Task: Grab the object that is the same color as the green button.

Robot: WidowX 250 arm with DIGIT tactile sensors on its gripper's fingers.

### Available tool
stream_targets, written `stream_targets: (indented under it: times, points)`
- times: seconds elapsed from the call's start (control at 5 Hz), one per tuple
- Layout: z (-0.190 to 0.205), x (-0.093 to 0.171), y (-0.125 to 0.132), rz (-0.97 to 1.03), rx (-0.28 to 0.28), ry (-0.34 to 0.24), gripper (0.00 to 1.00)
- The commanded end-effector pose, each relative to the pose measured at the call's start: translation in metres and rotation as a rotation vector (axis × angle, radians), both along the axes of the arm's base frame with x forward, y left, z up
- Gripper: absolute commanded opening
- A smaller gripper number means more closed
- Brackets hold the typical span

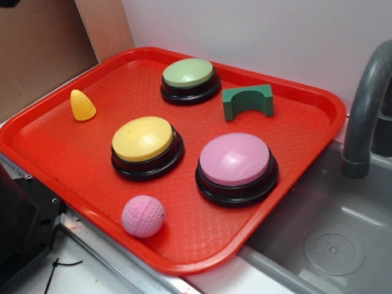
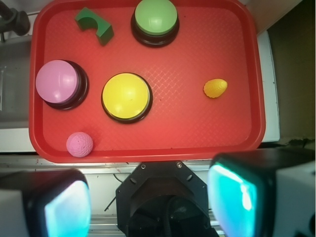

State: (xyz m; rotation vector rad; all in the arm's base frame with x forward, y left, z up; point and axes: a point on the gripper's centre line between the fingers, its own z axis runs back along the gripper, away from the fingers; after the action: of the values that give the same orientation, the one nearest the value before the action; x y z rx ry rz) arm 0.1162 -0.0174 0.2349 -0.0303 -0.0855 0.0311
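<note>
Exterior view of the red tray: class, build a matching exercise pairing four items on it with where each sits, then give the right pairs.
Things
1. green button
2. dark green arch block
3. pink ball
4. yellow cone

Places
A. near the tray's front edge, in front of the yellow button
B. by the tray's left rim, apart from the buttons
C. at the back of the tray, behind the yellow button
D. just right of the green button, behind the pink button

Pairs: 1-C, 2-D, 3-A, 4-B
</note>
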Motion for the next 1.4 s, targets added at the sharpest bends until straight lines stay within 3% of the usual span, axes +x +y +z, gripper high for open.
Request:
stream_targets:
  times: [0.0, 0.4, 0.8, 1.0, 1.2]
  points:
    - [0.000, 0.000, 0.000, 0.000, 0.000, 0.000, 1.00]
    - [-0.025, 0.056, -0.001, -0.212, 0.093, -0.040, 1.00]
    - [-0.058, 0.110, -0.011, -0.352, 0.100, -0.068, 1.00]
    - [-0.080, 0.148, -0.027, -0.457, 0.030, -0.121, 1.00]
    - [-0.098, 0.172, -0.042, -0.509, 0.067, -0.159, 1.00]
